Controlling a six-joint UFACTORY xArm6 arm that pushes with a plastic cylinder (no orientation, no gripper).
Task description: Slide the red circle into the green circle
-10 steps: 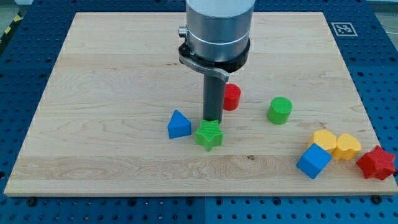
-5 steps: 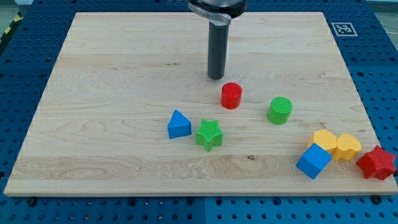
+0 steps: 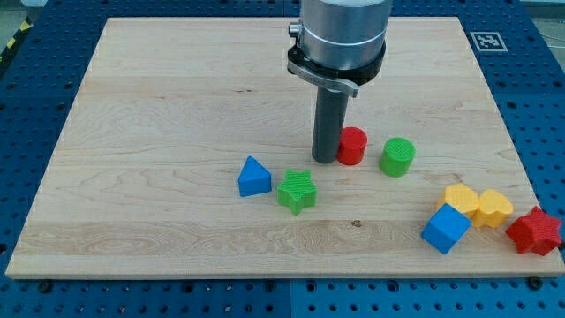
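Observation:
The red circle [image 3: 353, 146] sits right of the board's middle. My tip [image 3: 326, 160] touches its left side. The green circle [image 3: 397, 156] stands just to the red circle's right, a small gap between them. The rod hides part of the red circle's left edge.
A blue triangle [image 3: 254, 177] and a green star [image 3: 297, 191] lie below-left of my tip. At the view's bottom right are a blue cube [image 3: 445, 229], two yellow blocks [image 3: 461, 200] [image 3: 495, 208] and a red star [image 3: 534, 231]. The wooden board [image 3: 159, 115] carries them all.
My tip went across to the red circle's left side. The red circle has slid right, closer to the green circle.

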